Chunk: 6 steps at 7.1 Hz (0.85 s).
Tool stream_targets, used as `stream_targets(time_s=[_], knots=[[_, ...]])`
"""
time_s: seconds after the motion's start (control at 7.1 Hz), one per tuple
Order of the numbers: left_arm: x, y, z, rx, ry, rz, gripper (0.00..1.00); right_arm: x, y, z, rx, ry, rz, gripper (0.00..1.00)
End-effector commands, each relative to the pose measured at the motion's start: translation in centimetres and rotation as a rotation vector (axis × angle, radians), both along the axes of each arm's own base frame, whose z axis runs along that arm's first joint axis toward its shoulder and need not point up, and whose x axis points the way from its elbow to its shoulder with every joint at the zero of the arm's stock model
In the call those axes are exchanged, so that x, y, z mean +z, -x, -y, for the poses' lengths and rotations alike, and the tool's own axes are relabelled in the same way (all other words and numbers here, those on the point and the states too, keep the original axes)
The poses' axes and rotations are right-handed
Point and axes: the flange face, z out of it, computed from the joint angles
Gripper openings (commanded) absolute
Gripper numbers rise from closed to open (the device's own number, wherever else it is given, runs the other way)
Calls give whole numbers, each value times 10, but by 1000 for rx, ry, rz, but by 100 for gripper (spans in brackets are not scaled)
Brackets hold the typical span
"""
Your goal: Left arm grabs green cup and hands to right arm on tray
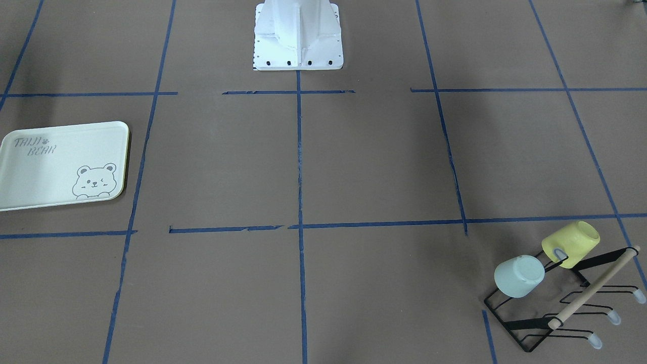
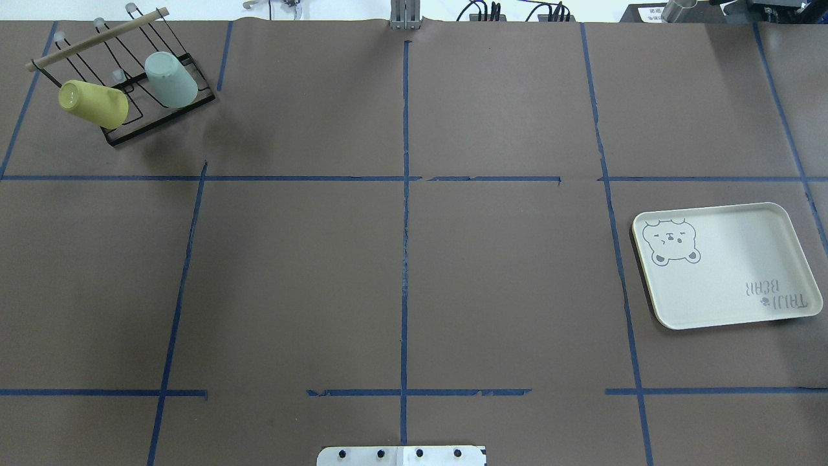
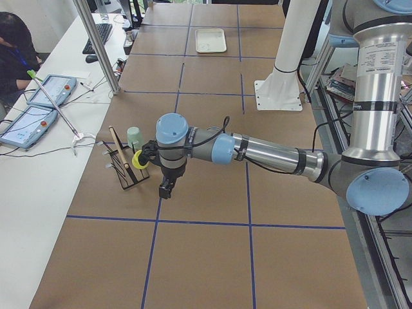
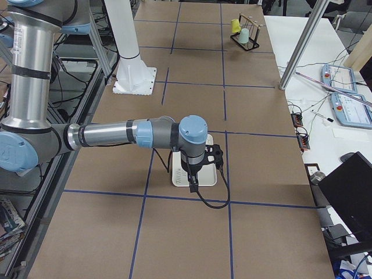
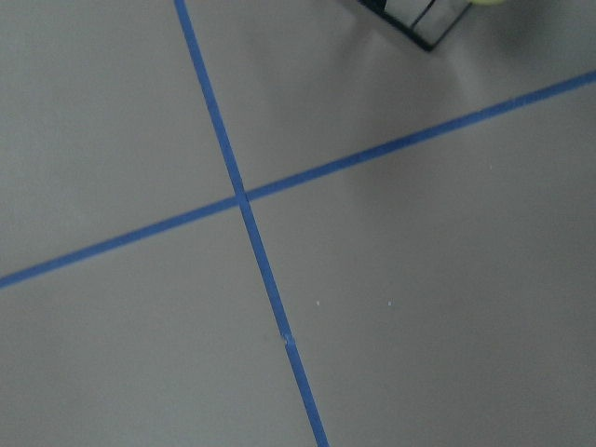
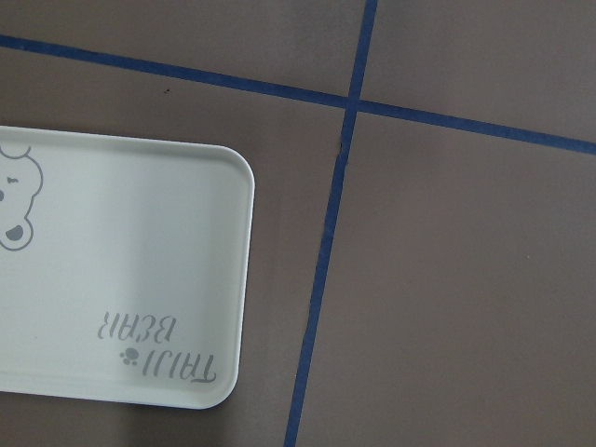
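Note:
The green cup (image 2: 171,79) hangs upside down on a black wire rack (image 2: 155,123) at the table's far left corner; it also shows in the front view (image 1: 519,276). The left arm's gripper (image 3: 166,188) hangs above the table just beside the rack, apart from the cup (image 3: 134,136). I cannot tell if it is open or shut. The tray (image 2: 724,265) lies bare on the right side. The right arm's gripper (image 4: 193,180) hangs over the tray (image 4: 176,176); its jaws cannot be judged. Neither gripper shows in the overhead, front or wrist views.
A yellow cup (image 2: 94,103) hangs on the same rack next to the green one. A wooden rod (image 2: 97,39) runs along the rack's top. The robot's white base (image 1: 298,35) stands at the table's mid edge. Blue tape lines grid the brown table.

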Motion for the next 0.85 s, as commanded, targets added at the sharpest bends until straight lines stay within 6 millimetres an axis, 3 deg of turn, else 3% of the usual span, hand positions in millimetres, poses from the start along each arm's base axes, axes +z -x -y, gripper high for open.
stream_targets(time_s=[0.0,0.42,0.56,0.7], knots=[[-39,-29,35,-92,-44,-53,100,0,0,0,0,0,0,100],[-165,-115,101,-292,-47,-99,100,1,0,0,0,1,-1,100],[-199,-176,115,-403,-49,-58,100,0,0,1,0,0,0,100],[-214,-230,122,-503,-56,-16,100,1,0,0,0,1,0,100]])
